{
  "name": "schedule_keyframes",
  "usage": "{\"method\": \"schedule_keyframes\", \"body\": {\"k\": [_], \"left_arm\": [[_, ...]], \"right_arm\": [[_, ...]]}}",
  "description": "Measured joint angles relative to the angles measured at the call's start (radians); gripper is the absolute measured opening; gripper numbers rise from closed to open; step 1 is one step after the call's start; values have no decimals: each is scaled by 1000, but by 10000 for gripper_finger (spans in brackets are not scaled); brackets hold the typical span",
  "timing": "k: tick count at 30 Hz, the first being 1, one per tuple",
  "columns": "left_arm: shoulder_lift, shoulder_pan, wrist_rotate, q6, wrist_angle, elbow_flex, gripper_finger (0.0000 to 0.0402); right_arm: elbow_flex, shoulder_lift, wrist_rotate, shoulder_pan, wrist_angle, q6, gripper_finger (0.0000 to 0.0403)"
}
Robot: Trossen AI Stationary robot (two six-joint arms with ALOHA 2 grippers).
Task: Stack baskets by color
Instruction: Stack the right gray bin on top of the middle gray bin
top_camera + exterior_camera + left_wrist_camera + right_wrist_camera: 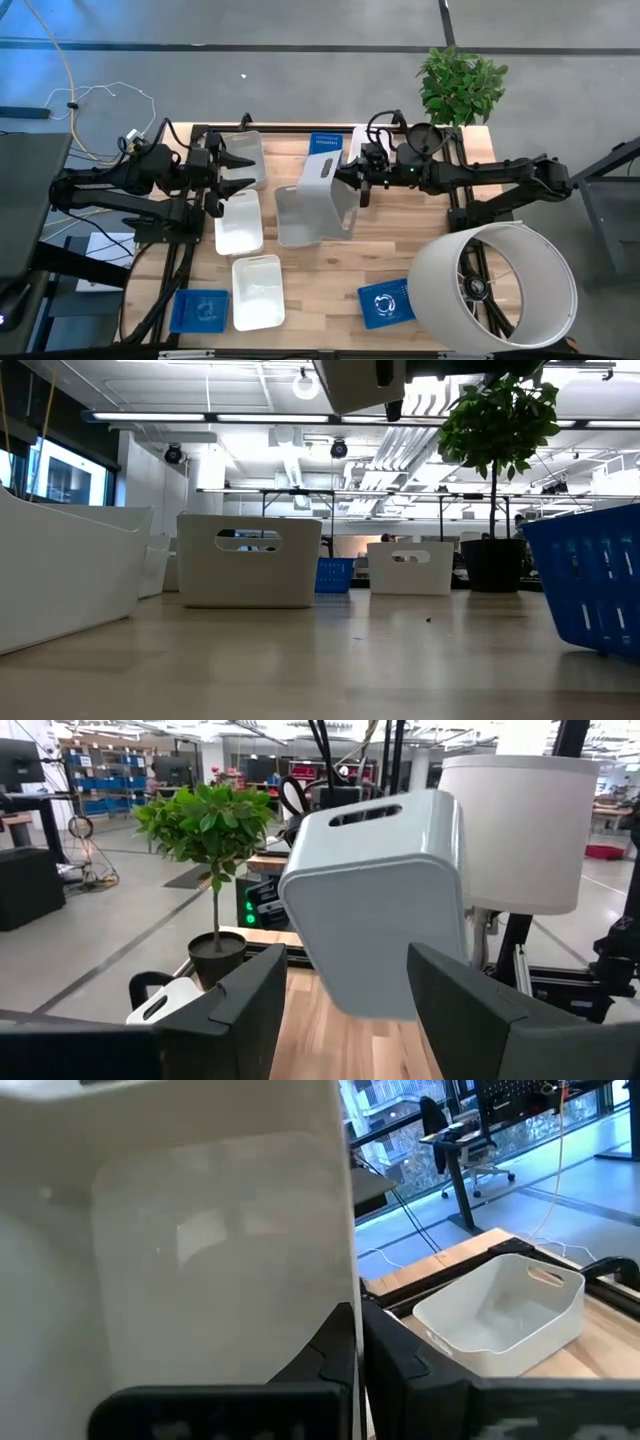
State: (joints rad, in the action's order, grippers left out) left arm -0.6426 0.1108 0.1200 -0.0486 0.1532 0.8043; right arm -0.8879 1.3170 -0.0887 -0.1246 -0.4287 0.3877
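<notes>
Wooden planks form the tabletop (330, 260), with grey floor all round it and a potted plant (462, 85) at the far right corner. On the left, the left gripper (232, 172) waits with its fingers part open and nothing between them, just beside a white basket (246, 158) at the far left of the table and another white basket (239, 221) next to it. At the middle, the right gripper (352, 183) is clamped tight on the rim of a pale grey basket (315, 200), holding it tilted in the air above the table. Such a thin pinch on one edge looks risky: the basket could swing, slip from the fingers, or come down skewed and fail to nest. Its look is smooth, with rounded corners and a slot handle (365, 814) near the rim. Toward the right, a blue basket (386, 304) lies near the big white cylinder (495, 287), close enough to get in the way.
</notes>
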Motion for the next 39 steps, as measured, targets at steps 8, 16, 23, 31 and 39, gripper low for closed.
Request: {"method": "schedule_keyframes", "body": {"k": [8, 16, 23, 31, 39], "left_arm": [[0, 0, 0, 0, 0, 0, 197], [2, 0, 42, 0, -2, 0, 197], [2, 0, 102, 0, -2, 0, 197], [2, 0, 101, 33, -2, 0, 197], [2, 0, 101, 45, -79, -1, 197]], "right_arm": [[-1, 0, 58, 0, 39, 56, 0], [-1, 38, 270, 32, 95, 194, 0], [-63, 96, 437, 77, 252, 326, 0], [-432, 317, 444, 103, 796, 380, 0], [-655, 511, 411, 127, 946, 596, 0]]}}
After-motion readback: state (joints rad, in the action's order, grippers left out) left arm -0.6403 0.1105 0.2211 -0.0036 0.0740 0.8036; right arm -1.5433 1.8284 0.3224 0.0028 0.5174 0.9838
